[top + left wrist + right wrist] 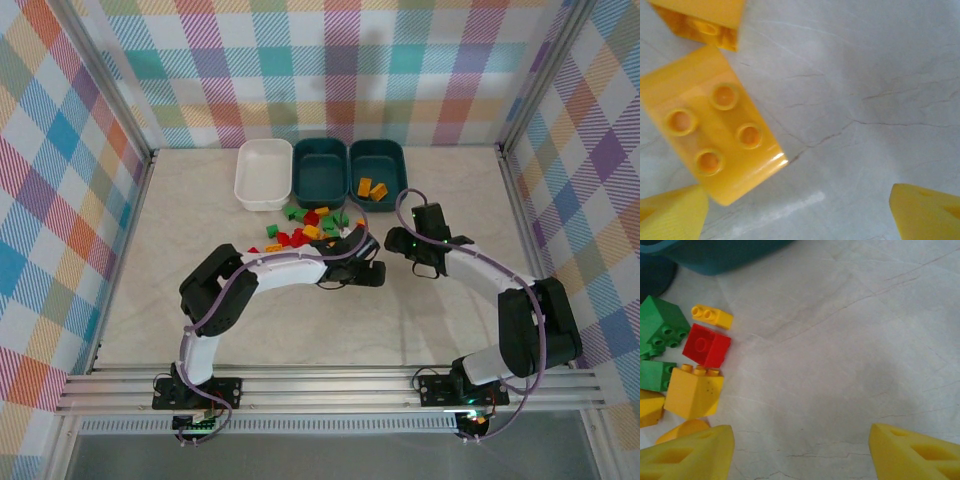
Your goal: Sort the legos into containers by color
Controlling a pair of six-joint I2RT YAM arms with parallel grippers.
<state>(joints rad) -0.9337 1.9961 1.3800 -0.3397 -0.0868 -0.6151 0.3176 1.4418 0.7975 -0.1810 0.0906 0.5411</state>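
The legos lie in a loose green, red and yellow pile just in front of the containers: a white tub and two teal tubs. Two orange bricks rest in the right teal tub. My left gripper hovers at the pile's near right edge, open, with a yellow four-stud brick just left of its empty jaws. My right gripper hangs open over bare table, right of a red brick and a yellow brick.
Checked walls and a metal frame enclose the marble-look table. A teal tub's corner shows at the top of the right wrist view, with green bricks below it. A second yellow brick lies beyond the four-stud one.
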